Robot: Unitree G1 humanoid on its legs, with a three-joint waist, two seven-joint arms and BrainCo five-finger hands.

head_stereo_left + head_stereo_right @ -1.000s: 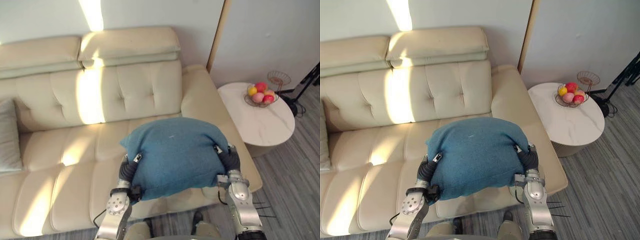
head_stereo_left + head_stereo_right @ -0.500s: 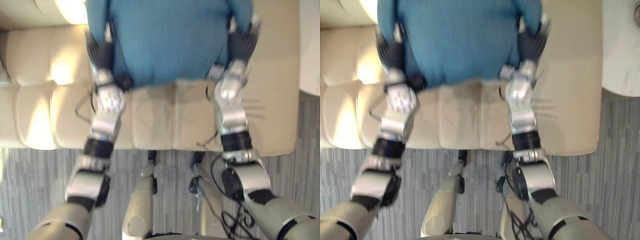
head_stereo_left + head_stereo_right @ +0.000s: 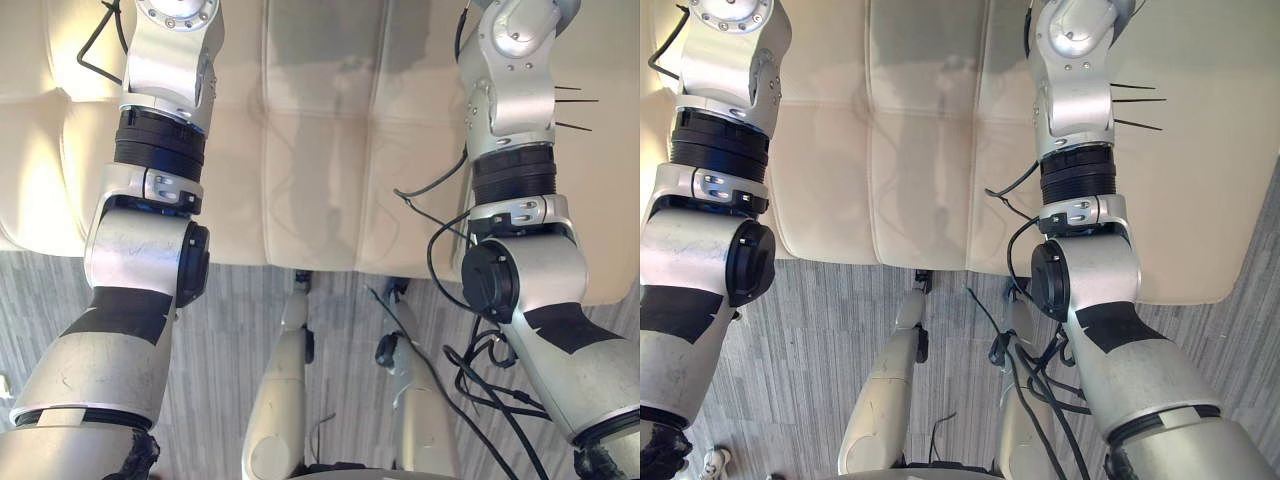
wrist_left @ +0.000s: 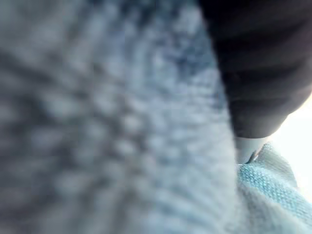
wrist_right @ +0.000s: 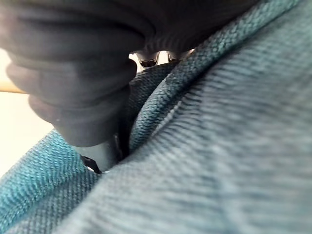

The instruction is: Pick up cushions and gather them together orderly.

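Cream leather sofa seat [image 3: 320, 150] spreads across the upper part of both eye views, its front edge meeting a grey striped floor [image 3: 230, 330] below. The head camera has tipped steeply downward since a second ago, when it took in the sofa's back and the whole blue cushion held up between both hands above the seat. Half a second ago the cushion was already sliding toward the top edge of the eye views. The shift belongs to the camera, not to the sofa.

The left arm [image 3: 150, 200] and the right arm [image 3: 515, 200] reach up over the seat, well apart, toward the views' top edge.

In the left wrist view, the blue cushion [image 4: 97, 122] lies pressed right up against the camera, with the left hand [image 4: 258, 73] touching its knitted cloth. Whether that hand grips the cloth or merely lies flat against it cannot be told. In the right wrist view, the right hand [image 5: 78, 73] is sunk into a fold of the same cushion, and its grip likewise cannot be told.
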